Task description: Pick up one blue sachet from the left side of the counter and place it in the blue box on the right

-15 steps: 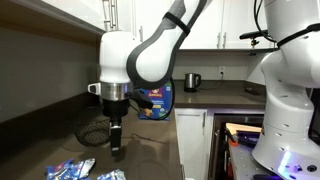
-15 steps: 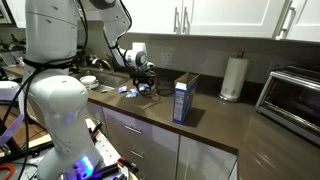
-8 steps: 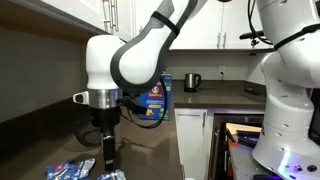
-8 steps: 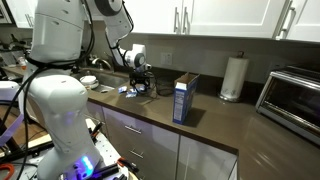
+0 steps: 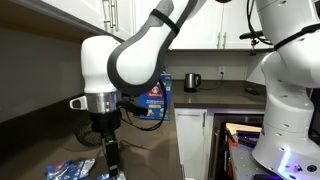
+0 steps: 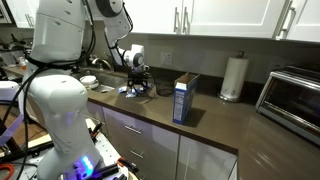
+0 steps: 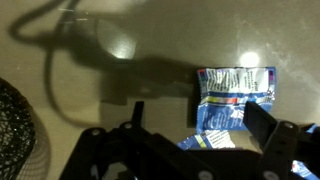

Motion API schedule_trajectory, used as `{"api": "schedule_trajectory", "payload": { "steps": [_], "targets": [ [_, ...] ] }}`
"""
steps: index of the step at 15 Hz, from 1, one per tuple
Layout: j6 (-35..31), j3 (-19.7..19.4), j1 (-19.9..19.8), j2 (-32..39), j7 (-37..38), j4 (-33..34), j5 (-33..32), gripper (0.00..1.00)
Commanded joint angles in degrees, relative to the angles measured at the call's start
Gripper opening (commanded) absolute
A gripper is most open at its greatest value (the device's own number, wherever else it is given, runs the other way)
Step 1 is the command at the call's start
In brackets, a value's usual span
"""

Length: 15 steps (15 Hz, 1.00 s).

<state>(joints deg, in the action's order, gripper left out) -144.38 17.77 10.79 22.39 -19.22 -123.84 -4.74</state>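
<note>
Kitchen. White upper cabinets (image 6: 230, 15) with bar handles run along the pale back wall (image 6: 205, 62) in both exterior views. White lower cabinets (image 6: 150, 140) sit under the dark counter (image 6: 235, 128). A paper towel roll (image 6: 233, 78) stands upright close to the wall, with a stainless toaster oven (image 6: 292, 95) near it at the frame edge. A dark kettle (image 5: 192, 81) sits on the far stretch in an exterior view. Wrist view: soft glare patch (image 7: 122, 45) on the dark surface.
</note>
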Motion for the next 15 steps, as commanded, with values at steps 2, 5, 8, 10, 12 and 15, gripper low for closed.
{"api": "schedule_trajectory", "payload": {
  "steps": [2, 5, 8, 10, 12, 15],
  "targets": [
    [0.64, 0.14, 0.06, 2.55, -2.71, 1.67, 0.1, 1.0],
    [0.16, 0.12, 0.26, 3.38, -2.63, 1.49, -0.26, 1.0],
    [-0.48, 0.12, 0.6, 3.84, -2.25, 1.05, -0.54, 0.75],
    [-0.78, 0.08, 1.0, 3.69, -1.91, 0.84, -0.82, 0.67],
    [-0.91, 0.08, 1.51, 3.63, -1.57, 0.68, -0.98, 0.53],
    [-0.79, 0.14, 2.19, 3.13, -1.11, 0.15, -1.06, 0.34]
  ]
}}
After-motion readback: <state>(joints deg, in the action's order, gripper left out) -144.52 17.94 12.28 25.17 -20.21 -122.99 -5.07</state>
